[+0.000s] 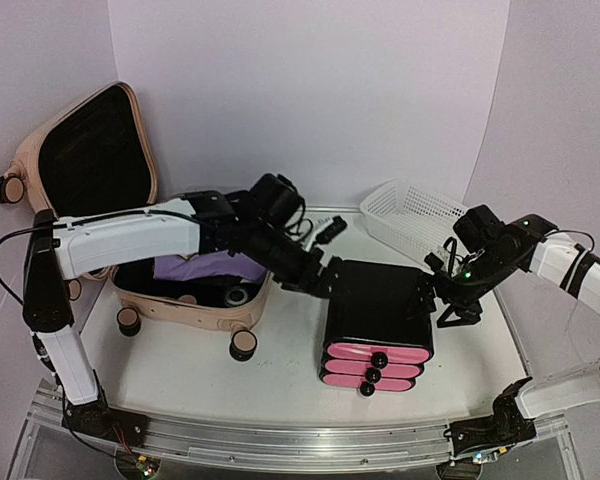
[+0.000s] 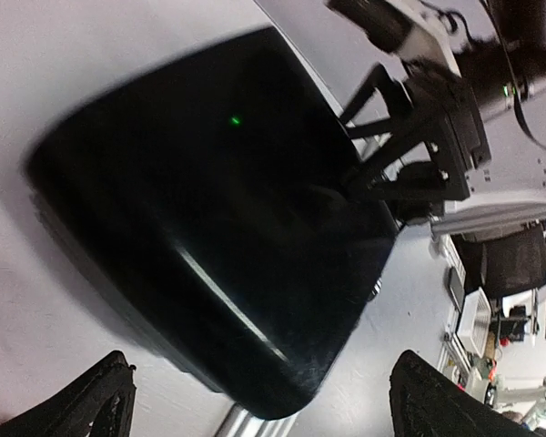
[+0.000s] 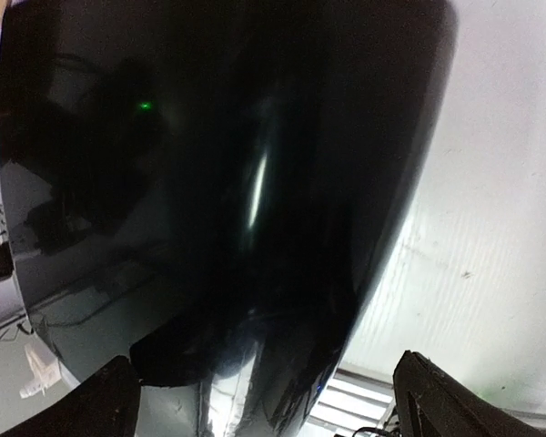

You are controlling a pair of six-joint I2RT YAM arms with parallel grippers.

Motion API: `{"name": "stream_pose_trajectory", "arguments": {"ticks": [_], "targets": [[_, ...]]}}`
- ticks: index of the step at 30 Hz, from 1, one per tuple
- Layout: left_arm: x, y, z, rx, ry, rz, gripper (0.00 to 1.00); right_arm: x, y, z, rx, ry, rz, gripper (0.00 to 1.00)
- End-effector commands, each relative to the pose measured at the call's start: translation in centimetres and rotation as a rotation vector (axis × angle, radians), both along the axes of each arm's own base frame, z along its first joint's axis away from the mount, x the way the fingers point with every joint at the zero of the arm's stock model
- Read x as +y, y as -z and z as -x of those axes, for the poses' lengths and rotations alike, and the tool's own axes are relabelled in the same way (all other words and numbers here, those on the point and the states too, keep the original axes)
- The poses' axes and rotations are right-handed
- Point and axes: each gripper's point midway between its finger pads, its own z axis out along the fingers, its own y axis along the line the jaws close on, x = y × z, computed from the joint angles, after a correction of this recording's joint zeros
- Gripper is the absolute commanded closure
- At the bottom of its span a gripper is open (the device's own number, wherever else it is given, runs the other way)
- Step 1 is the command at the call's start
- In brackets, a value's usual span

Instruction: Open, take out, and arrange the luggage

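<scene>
Pincers released wide, left pincer (image 2: 262, 364), right pincer (image 3: 262, 360), black case (image 1: 378, 300) large in both wrist views, edges cut off in the right one.

The suitcase (image 1: 195, 312) at the left of the top view has a pale pink shell, a black lining (image 1: 90, 150) and pink-and-black wheels (image 1: 242, 345). A purple cloth (image 1: 195, 267) lies inside it. In the middle, the stacked cases (image 1: 380, 305) are glossy black on top with bright pink sides and black knobs; a green dot (image 3: 145, 106) reflects on the black. The basket (image 1: 415, 215) at upper right is white mesh. The table (image 1: 230, 390) is white.
</scene>
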Motion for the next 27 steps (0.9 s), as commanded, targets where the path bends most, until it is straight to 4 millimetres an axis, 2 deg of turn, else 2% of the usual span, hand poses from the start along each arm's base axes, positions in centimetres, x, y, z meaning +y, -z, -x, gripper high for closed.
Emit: {"name": "stream_pose_trajectory", "arguments": {"ticks": [1,4,6,8,11,13,14,16,19,22,24,27], "targets": [[-2.8,3.4,3.0,0.079,0.061,-0.005,0.07,1.7,0.1,4.4,0.179,-0.126,-0.139,0.02],[-3.8,4.2,2.0,0.061,0.046,-0.015,0.17,3.0,-0.1,4.0,0.180,-0.082,-0.234,0.02],[-4.4,4.7,1.0,0.031,0.036,-0.029,0.18,3.4,0.3,3.7,0.190,-0.012,-0.275,0.02],[-4.5,5.5,-0.5,0.010,0.015,-0.065,0.18,3.8,0.5,2.9,0.172,0.049,-0.308,0.07],[-5.0,5.4,-3.1,-0.028,-0.021,-0.075,0.20,4.0,1.8,1.2,0.146,0.192,-0.325,0.19],[-5.8,5.5,-4.7,-0.039,-0.030,-0.064,0.21,3.6,3.0,0.0,0.114,0.304,-0.305,0.19],[-6.5,4.8,-5.5,-0.046,-0.029,-0.040,0.23,3.6,3.5,-0.5,0.088,0.345,-0.293,0.20],[-7.9,4.5,-6.9,-0.039,-0.023,-0.004,0.26,4.0,3.7,-1.3,0.025,0.389,-0.273,0.19],[-10.8,4.7,-7.5,0.022,0.020,0.066,0.34,5.4,3.9,-2.0,-0.045,0.385,-0.217,0.17],[-13.3,4.9,-8.3,0.072,0.052,0.133,0.36,7.0,4.0,-2.3,-0.080,0.343,-0.170,0.14],[-13.5,5.1,-9.9,0.072,0.028,0.149,0.37,7.1,4.1,-2.4,-0.093,0.327,-0.145,0.12],[-12.2,3.4,-11.7,0.013,-0.004,0.161,0.33,5.3,3.8,-1.9,-0.147,0.257,-0.038,0.06]]}}
